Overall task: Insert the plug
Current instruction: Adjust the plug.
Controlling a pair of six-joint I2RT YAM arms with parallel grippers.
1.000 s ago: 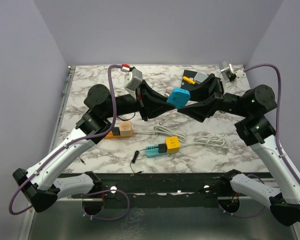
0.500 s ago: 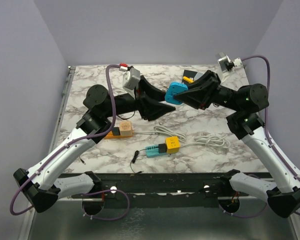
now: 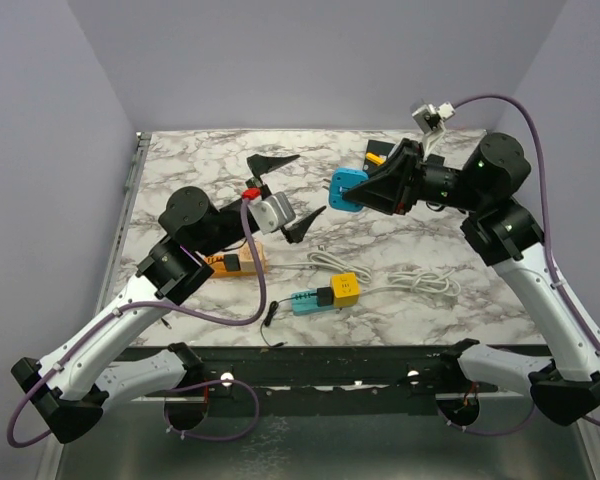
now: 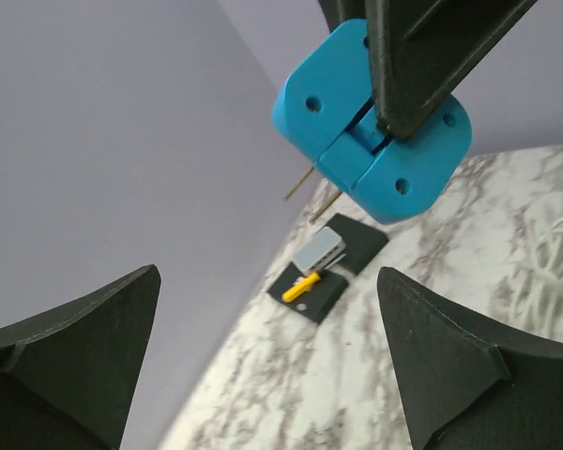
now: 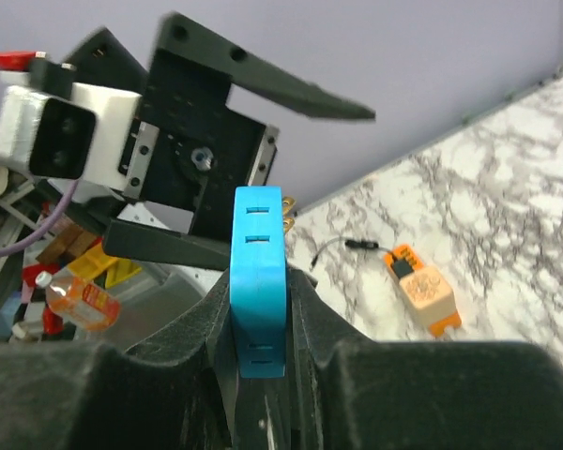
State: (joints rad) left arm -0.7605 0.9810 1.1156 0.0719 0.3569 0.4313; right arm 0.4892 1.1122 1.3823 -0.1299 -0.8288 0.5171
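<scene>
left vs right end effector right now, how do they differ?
The left end effector is open, its black fingers spread wide and holding nothing; the right end effector is shut on the blue square plastic plug adapter. The left points toward the table's middle from the left side; the right reaches in from the right, holding the adapter raised above the white marble-pattern table. Both are black two-finger types, facing each other.
</scene>
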